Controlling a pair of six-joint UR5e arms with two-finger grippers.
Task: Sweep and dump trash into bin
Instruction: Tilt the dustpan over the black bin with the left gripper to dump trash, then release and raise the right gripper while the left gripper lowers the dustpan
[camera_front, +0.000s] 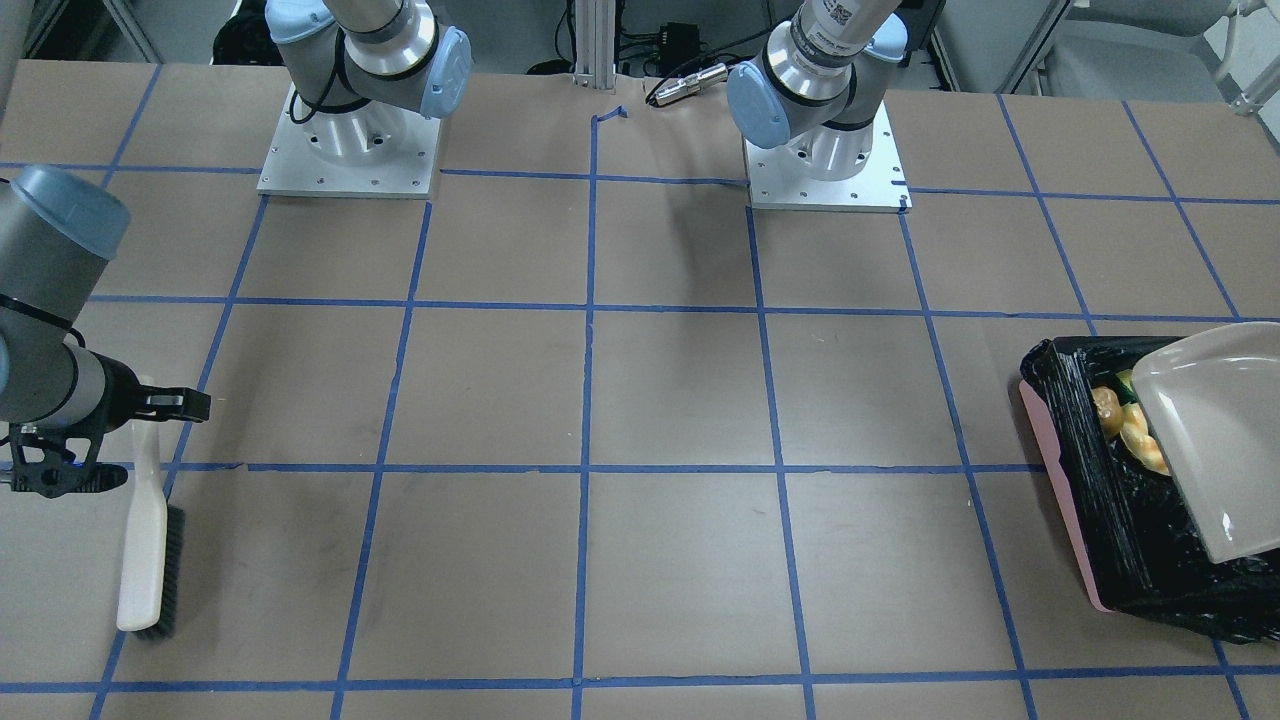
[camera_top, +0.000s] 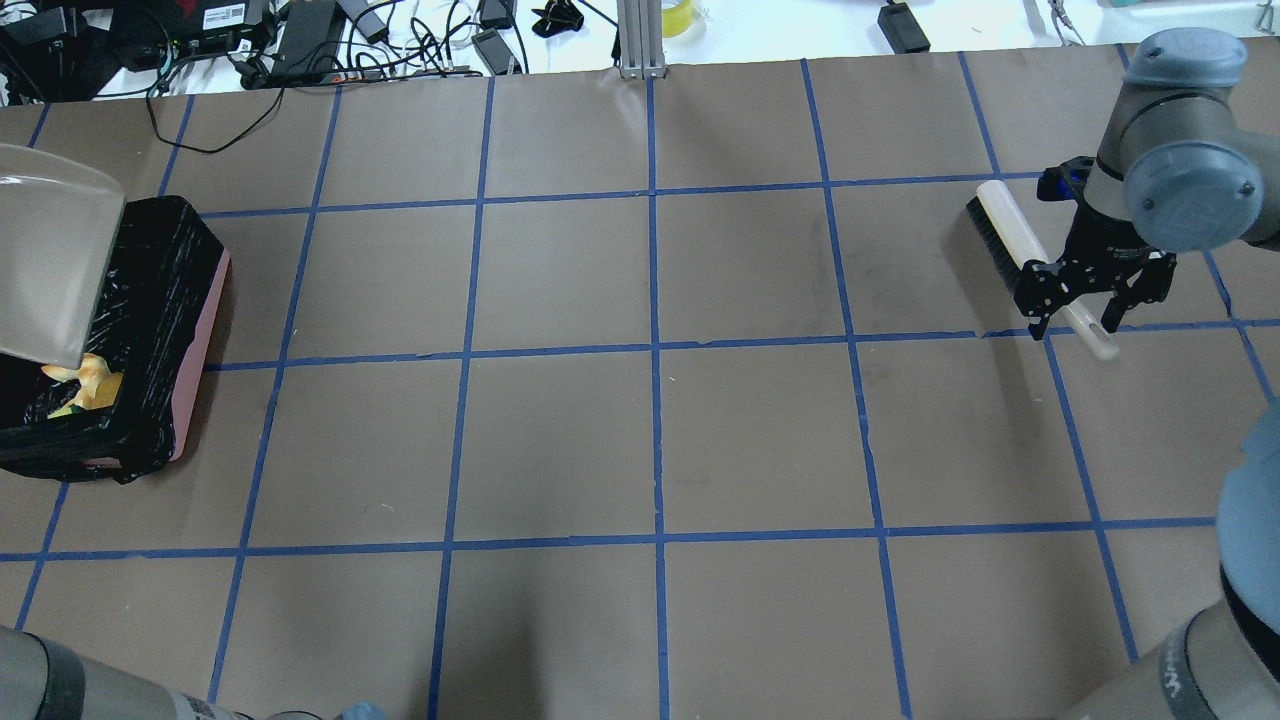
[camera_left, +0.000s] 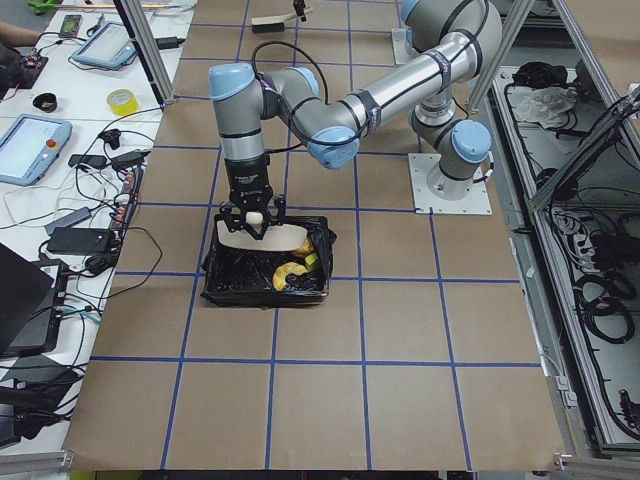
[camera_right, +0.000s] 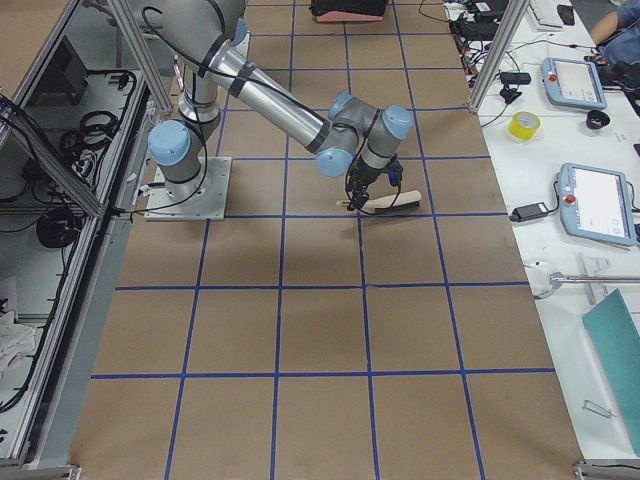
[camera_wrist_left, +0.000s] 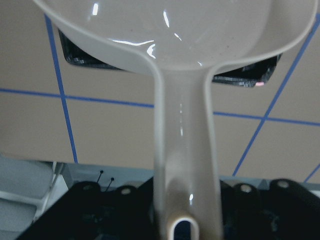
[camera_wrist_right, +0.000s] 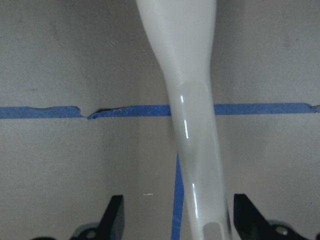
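- Trash (camera_front: 1125, 425): inside bin (camera_front: 1050, 450), right edge of front view, just left of dustpan (camera_front: 1215, 440) lip.
- Dustpan: tilted above bin, mouth down, long axis steep, handle rising to left gripper (camera_left: 253, 214). Gripper clamped on handle.
- Left arm at bin; right arm well apart, opposite table end.
- Right gripper (camera_top: 1085, 300): jaws spread astride brush (camera_top: 1010, 240) handle, not clamped. Brush flat on table, axis upper left to lower right in overhead view.
- Judgement: dump complete; dustpan withdrawal follows handle axis.
- Coded label (camera_front: 838, 12) on left arm: unreadable. No brand legible.
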